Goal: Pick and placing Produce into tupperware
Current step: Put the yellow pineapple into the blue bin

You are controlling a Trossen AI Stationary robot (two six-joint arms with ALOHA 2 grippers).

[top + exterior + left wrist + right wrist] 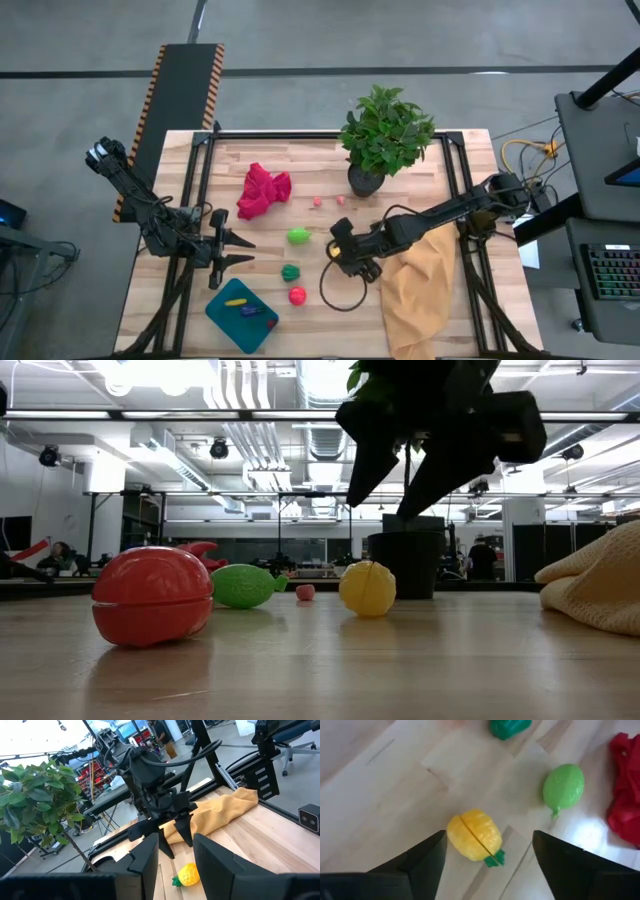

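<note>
My right gripper (487,862) hangs open just above a yellow toy fruit (474,836) that lies on the wood. Its fingers stand on either side of the fruit without touching it, and in the low view the right gripper (395,490) is clear of the yellow fruit (367,588). Nearby lie a bright green piece (298,236), a dark green piece (290,271), a red piece (297,295) and two tiny pink pieces (317,201). The teal tupperware (225,318) at the near left holds a yellow and a purple piece. My left gripper (245,251) waits open at the left, holding nothing.
A potted plant (385,135) stands at the far middle, with a red cloth (262,190) to its left. A mustard cloth (420,285) lies under my right arm at the near right. A black cable loop (345,292) hangs from my right gripper.
</note>
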